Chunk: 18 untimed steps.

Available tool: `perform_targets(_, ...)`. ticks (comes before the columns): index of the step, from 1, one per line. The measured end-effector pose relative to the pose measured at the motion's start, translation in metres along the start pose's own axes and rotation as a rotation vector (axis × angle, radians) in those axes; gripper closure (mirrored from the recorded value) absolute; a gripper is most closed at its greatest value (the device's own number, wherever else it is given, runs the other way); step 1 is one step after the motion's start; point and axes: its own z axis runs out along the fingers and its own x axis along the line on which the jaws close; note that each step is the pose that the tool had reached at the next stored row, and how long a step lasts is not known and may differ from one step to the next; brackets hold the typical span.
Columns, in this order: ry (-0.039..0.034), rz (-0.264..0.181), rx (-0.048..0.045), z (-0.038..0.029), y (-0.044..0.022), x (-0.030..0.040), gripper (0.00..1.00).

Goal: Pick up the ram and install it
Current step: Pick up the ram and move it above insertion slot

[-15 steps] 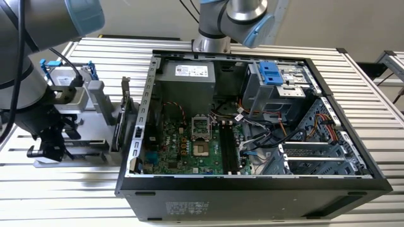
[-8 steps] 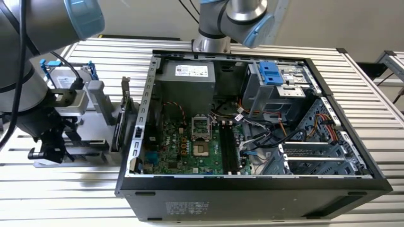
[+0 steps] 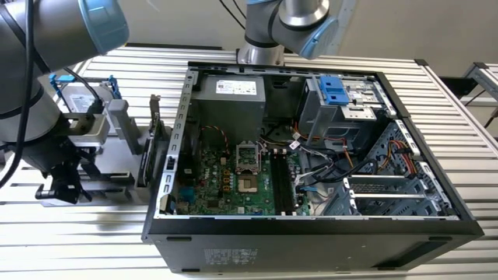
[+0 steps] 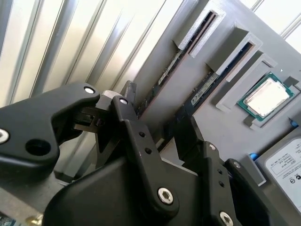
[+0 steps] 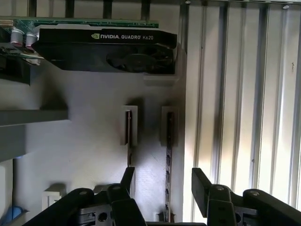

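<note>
Two ram sticks stand on edge in slots of a grey parts holder [image 5: 84, 141], in both wrist views. My gripper [image 5: 163, 183] is open and hangs just above them. Its fingers straddle the ram [image 5: 168, 150] nearest the holder's edge without touching it. One finger [image 5: 128, 179] lines up with the other stick [image 5: 129, 136]. In the second wrist view the straddled ram [image 4: 164, 82] runs between the black fingertips of the gripper [image 4: 157, 110], and the other stick [image 4: 214, 77] lies beside it. In the exterior view the gripper [image 3: 69, 185] is over the holder [image 3: 116, 116], at the left of the open computer case [image 3: 311, 227].
A graphics card [image 5: 108, 47] stands upright in the holder beyond the sticks. A processor chip [image 4: 265, 99] and a hard drive [image 4: 287, 165] also sit in the holder. Inside the case, the motherboard's long memory slots [image 3: 281, 181] lie beside the processor socket [image 3: 245, 157]. Ribbed metal table all around.
</note>
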Motion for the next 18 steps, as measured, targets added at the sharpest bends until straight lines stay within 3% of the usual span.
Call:
perform_targets(5,-0.0002,0.000,-0.0004,0.0046,-0.0002,-0.0029,0.00)
perform_targets(18,-0.0016,0.005,-0.0005,0.0047,-0.0003,-0.0049,0.00)
